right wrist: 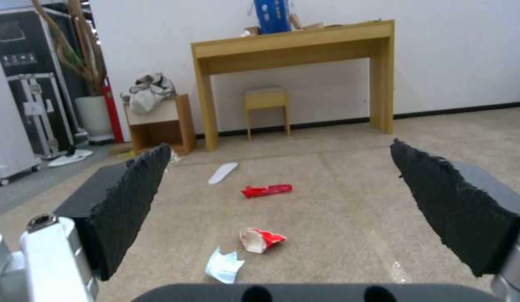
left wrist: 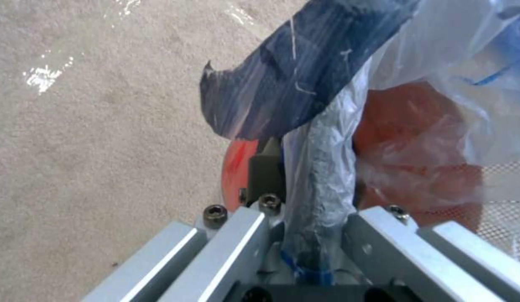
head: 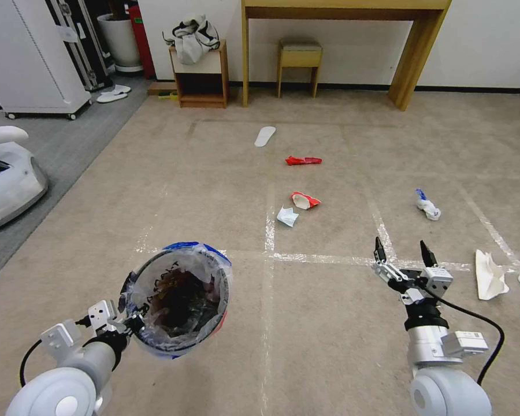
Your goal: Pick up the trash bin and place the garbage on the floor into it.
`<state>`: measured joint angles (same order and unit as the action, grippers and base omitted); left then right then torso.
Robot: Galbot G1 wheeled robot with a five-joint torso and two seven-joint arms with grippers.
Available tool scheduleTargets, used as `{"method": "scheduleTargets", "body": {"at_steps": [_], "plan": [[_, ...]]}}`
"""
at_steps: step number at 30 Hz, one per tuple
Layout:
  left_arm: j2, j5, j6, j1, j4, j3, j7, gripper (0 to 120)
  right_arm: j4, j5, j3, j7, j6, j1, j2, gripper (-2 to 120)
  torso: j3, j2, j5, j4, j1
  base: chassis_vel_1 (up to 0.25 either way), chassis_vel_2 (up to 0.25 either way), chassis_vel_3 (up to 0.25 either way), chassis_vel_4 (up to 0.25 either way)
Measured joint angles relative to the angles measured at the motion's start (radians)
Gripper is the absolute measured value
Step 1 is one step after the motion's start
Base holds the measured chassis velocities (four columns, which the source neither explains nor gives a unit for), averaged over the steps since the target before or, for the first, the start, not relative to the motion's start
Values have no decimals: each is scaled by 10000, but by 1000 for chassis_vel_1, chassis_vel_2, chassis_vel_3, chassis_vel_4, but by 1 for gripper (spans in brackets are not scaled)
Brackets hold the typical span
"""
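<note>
status, as i read it: trash bin [head: 177, 300] lifted, my left gripper [head: 134, 323] clamped on its bagged rim; right gripper [head: 400, 252] spread wide, empty. outstanding on the carpet [head: 329, 323] ahead: red wrapper [head: 303, 160], red-white carton [head: 304, 200], crumpled paper [head: 287, 216] (more rightward).

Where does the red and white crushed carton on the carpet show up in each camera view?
Head view: carton mid-floor, beyond the tape cross, ahead of the right gripper.
Right wrist view: carton low between the open fingers.
Left wrist view: not in it.
Shared landmark: pale blue crumpled paper beside it.
</note>
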<state>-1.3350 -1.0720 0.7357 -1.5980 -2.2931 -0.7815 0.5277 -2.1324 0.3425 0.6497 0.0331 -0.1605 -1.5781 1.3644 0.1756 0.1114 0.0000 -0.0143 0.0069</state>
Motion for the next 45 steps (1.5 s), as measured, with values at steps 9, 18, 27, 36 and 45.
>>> {"method": "scheduleTargets", "body": {"at_steps": [9,18,27,36,45], "plan": [[45,-7,0,89,208,4,21,0,78,-60,9,-297,-35,-4,106,100,0,0,0,0,0,0,0,0,0],[69,11,0,102,272,37,-35,0,96,-124,9,-404,-47,-25,189,100,0,0,0,0,0,0,0,0,0],[76,37,-1,111,315,56,-65,0,92,-226,13,-466,-102,-74,222,100,0,0,0,0,0,0,0,0,0],[66,80,-3,57,302,16,-102,0,107,-368,6,-498,-187,-98,250,100,0,0,0,0,-1,0,0,0,0],[87,125,-3,13,259,-24,-125,0,77,-471,1,-525,-220,-160,256,100,0,0,0,0,-1,-36,29,30,-34]]}}
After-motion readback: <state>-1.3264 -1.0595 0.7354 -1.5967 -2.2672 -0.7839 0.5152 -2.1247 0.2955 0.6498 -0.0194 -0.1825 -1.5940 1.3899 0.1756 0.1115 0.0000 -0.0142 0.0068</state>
